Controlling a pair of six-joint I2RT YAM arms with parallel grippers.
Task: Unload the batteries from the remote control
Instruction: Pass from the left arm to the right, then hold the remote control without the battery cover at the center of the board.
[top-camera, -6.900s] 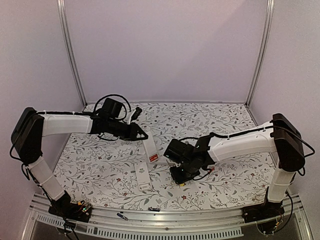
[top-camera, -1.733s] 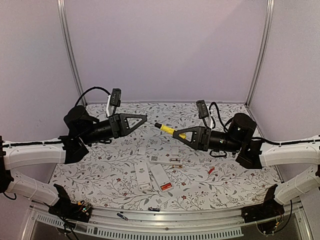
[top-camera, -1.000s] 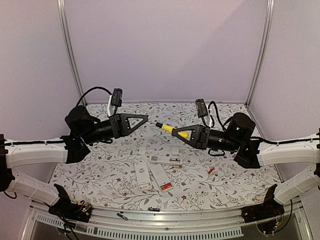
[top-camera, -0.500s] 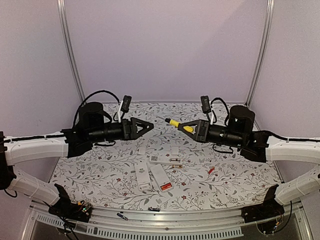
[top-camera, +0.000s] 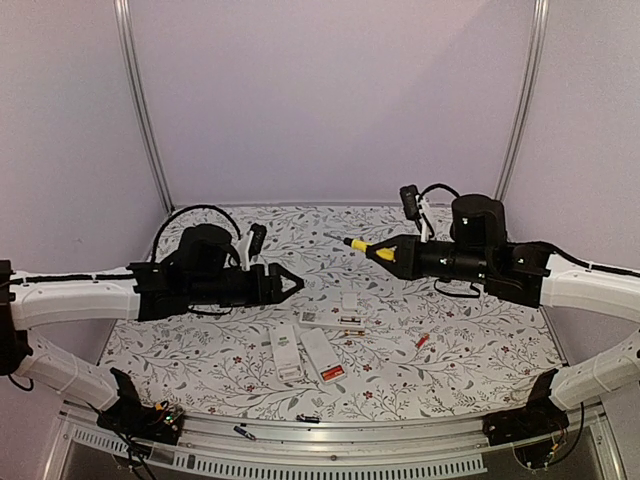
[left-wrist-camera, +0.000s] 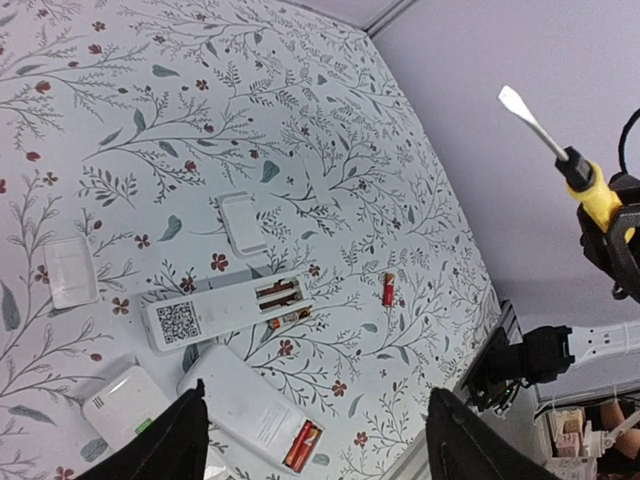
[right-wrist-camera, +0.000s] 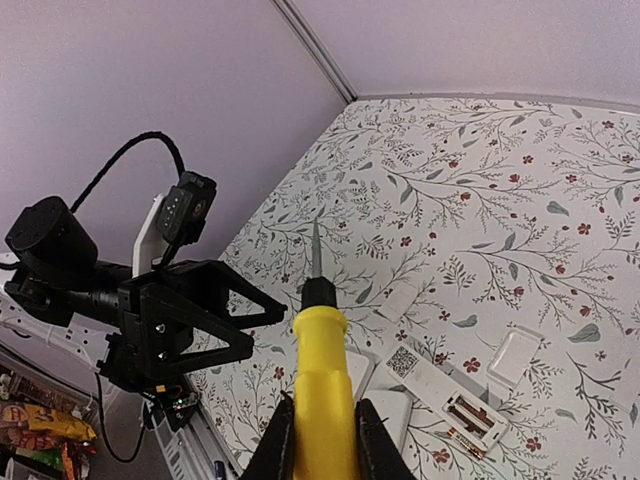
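Note:
Three white remotes lie mid-table. The QR-code remote control (left-wrist-camera: 205, 317) (top-camera: 322, 319) has its compartment open with dark batteries (left-wrist-camera: 277, 293) (right-wrist-camera: 468, 412) inside, and one battery (left-wrist-camera: 286, 320) lies along its edge. Another remote (left-wrist-camera: 250, 410) (top-camera: 322, 355) shows red-orange batteries (left-wrist-camera: 303, 446) at its end. A loose red battery (left-wrist-camera: 388, 289) (top-camera: 422, 341) lies to the right. My left gripper (left-wrist-camera: 320, 455) (top-camera: 288, 283) hovers open and empty above the remotes. My right gripper (right-wrist-camera: 326, 440) (top-camera: 392, 254) is raised and shut on a yellow-handled screwdriver (right-wrist-camera: 322, 370) (left-wrist-camera: 585, 185).
A third white remote (top-camera: 285, 352) lies left of the others. Two loose white battery covers (left-wrist-camera: 243, 221) (left-wrist-camera: 70, 270) rest behind the remotes. Small dark bits (top-camera: 308, 418) lie on the metal rail at the near edge. Purple walls enclose the floral table (top-camera: 460, 330).
My left gripper has opened and risen a little. My right gripper has lifted the screwdriver higher and to the right.

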